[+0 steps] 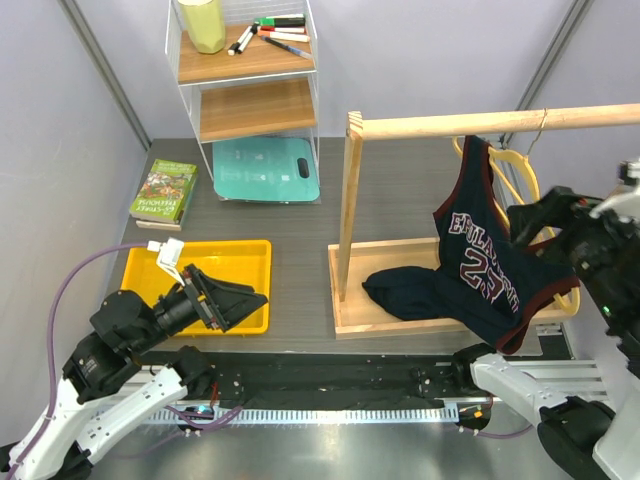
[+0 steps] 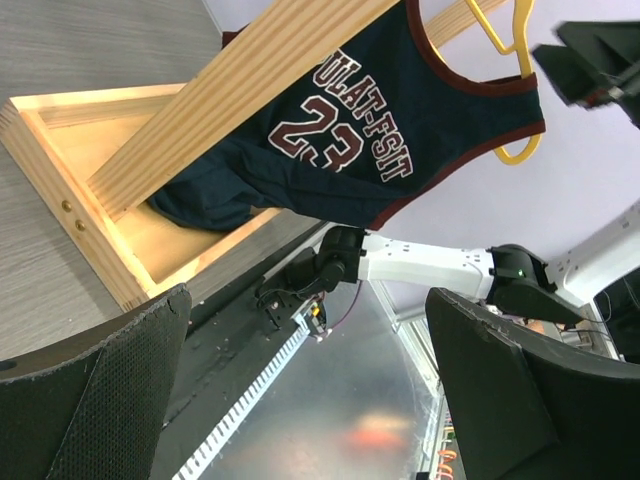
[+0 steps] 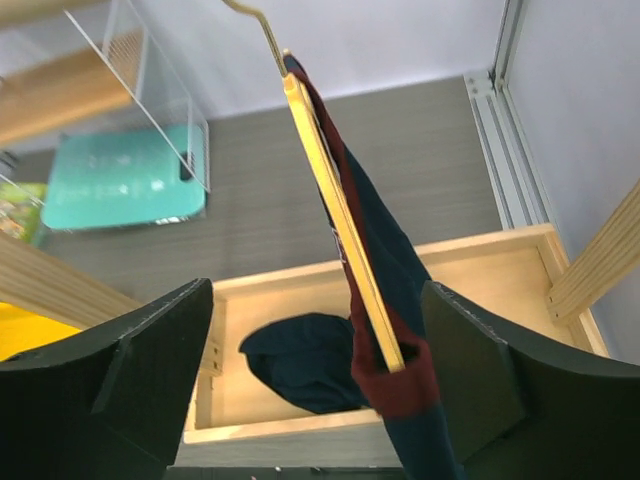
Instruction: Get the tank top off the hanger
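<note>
The navy tank top point(image 1: 480, 255) with number 23 hangs on the yellow hanger point(image 1: 515, 170), whose hook is over the wooden rail. Its lower part lies bunched in the rack's base. My right gripper point(image 1: 535, 240) is open at the jersey's right shoulder. In the right wrist view the hanger's arm point(image 3: 345, 230) and the red-trimmed tank top point(image 3: 395, 270) run between the open fingers of the right gripper point(image 3: 320, 380), untouched. My left gripper point(image 1: 250, 300) is open and empty over the yellow tray. The left wrist view shows the tank top point(image 2: 400, 130) and hanger point(image 2: 510, 40) far off, beyond the left gripper point(image 2: 310, 380).
A wooden rack with rail point(image 1: 480, 123), upright post point(image 1: 350, 200) and boxed base point(image 1: 350, 320) holds the hanger. A yellow tray point(image 1: 240, 255) lies at left. A book point(image 1: 165, 190), a teal cutting board point(image 1: 265, 168) and a wire shelf point(image 1: 250, 60) stand behind.
</note>
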